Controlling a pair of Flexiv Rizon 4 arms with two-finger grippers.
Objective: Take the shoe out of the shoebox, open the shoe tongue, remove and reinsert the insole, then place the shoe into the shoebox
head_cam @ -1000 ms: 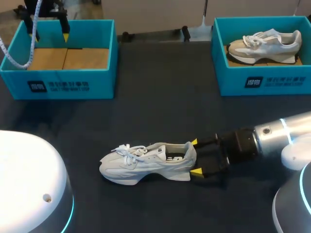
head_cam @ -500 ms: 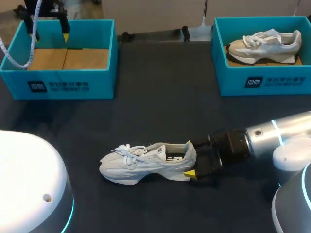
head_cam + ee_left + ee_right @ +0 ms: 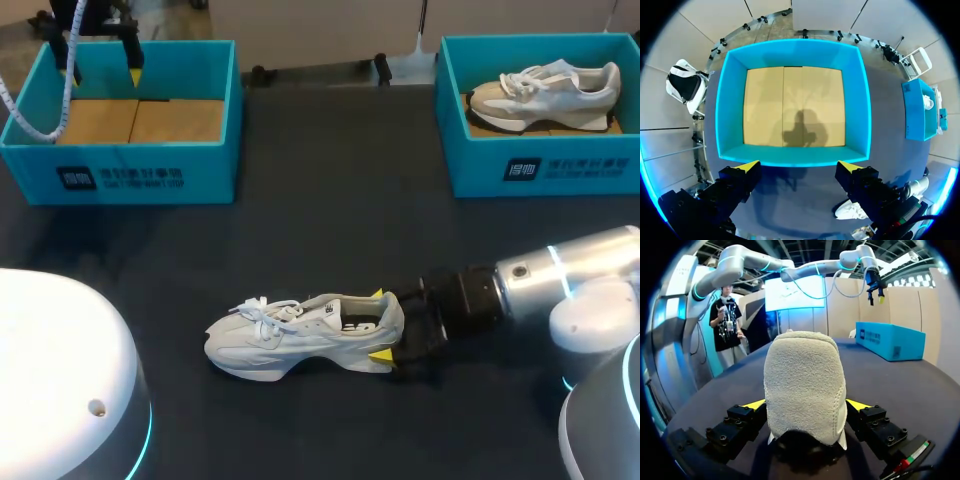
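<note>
A white sneaker (image 3: 290, 335) lies on its sole on the dark table, toe to the left. My right gripper (image 3: 380, 325) is at its heel, open, one yellow-tipped finger on each side. In the right wrist view the fuzzy heel (image 3: 805, 380) sits between the open fingers of the right gripper (image 3: 806, 405). My left gripper (image 3: 100, 70) hangs open and empty over the left blue shoebox (image 3: 120, 175). In the left wrist view the left gripper (image 3: 799, 167) is above that shoebox (image 3: 735, 110), whose cardboard floor is bare, and the sneaker (image 3: 850, 211) shows by the edge.
A second blue shoebox (image 3: 540, 165) at the back right holds another pale sneaker (image 3: 545, 90). The left shoebox (image 3: 890, 340) and my left gripper (image 3: 875, 292) show far ahead in the right wrist view. Dark tabletop lies between the boxes and the sneaker.
My right gripper has slid left along the table until its fingers straddle the sneaker's heel. The sneaker and the left arm have not moved.
</note>
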